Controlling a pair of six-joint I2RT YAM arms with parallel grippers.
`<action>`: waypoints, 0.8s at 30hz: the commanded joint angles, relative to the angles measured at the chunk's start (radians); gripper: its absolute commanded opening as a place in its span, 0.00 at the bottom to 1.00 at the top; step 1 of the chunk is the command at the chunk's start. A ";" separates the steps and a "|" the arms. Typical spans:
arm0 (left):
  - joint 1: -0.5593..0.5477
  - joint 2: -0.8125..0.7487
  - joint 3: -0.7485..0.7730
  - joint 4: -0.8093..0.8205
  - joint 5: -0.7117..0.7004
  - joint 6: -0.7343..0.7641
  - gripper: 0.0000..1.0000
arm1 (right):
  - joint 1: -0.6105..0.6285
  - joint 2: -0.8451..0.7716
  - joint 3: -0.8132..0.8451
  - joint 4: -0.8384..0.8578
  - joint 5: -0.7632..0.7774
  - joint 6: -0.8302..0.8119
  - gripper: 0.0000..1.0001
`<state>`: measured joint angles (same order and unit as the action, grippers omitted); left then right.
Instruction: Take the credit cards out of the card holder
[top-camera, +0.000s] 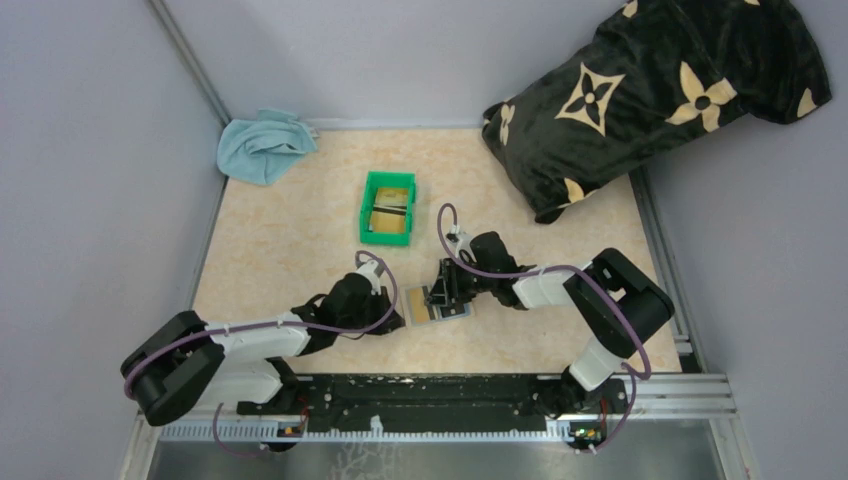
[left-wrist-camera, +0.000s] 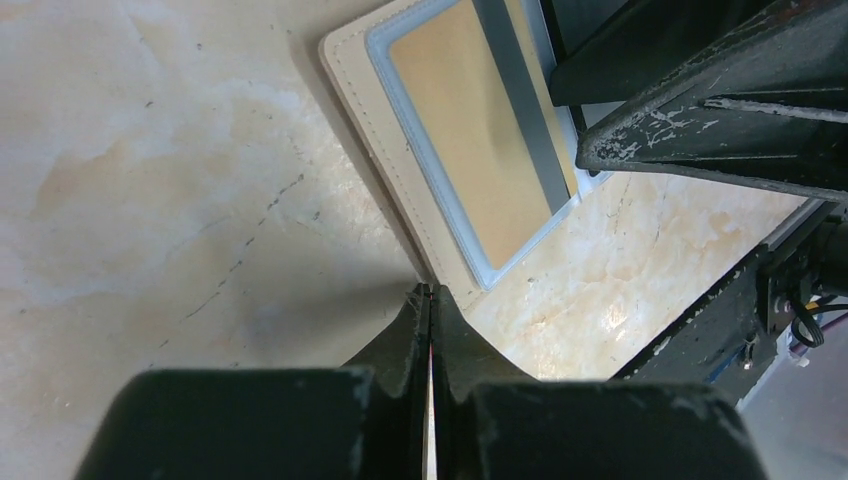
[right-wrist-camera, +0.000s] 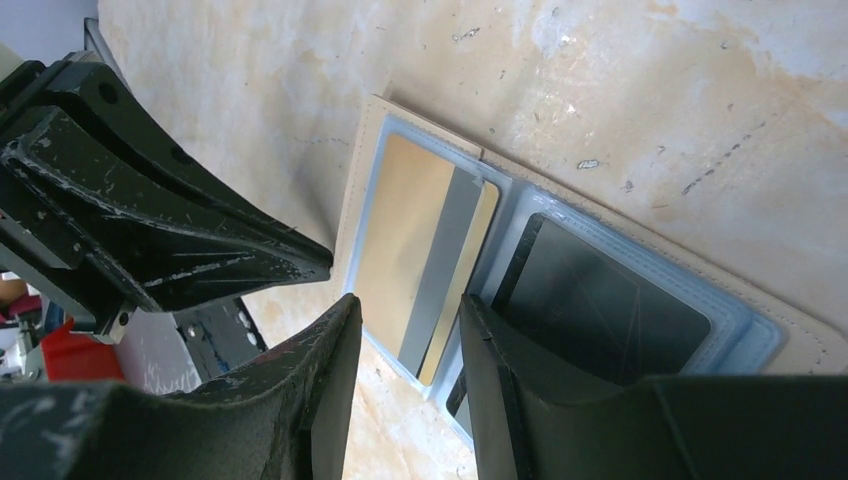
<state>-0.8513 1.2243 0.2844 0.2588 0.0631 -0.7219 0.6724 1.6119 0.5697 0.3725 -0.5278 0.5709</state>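
No legible text, no numbers — credit cards (right-wrist-camera: 410, 250) and card holder (right-wrist-camera: 810, 350) unmarked

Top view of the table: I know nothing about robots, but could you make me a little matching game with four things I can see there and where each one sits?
Things:
1. green bin
2. blue cloth
3. black pillow
4. card holder

Places:
A. far right corner
B. near side, lying open
C. middle of the table
D. far left corner

Pairs: 1-C, 2-D, 3-A, 4-B.
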 joint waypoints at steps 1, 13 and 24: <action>-0.005 -0.078 0.027 -0.068 -0.024 0.018 0.03 | 0.008 -0.007 -0.008 0.009 0.024 -0.019 0.42; -0.005 -0.046 0.077 -0.020 0.028 0.030 0.08 | 0.008 -0.011 -0.005 -0.002 0.029 -0.028 0.42; -0.001 0.144 0.041 0.114 0.056 0.028 0.06 | 0.008 -0.045 -0.010 -0.043 0.052 -0.039 0.44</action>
<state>-0.8505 1.3457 0.3470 0.3336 0.1093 -0.7063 0.6724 1.6054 0.5694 0.3546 -0.5083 0.5613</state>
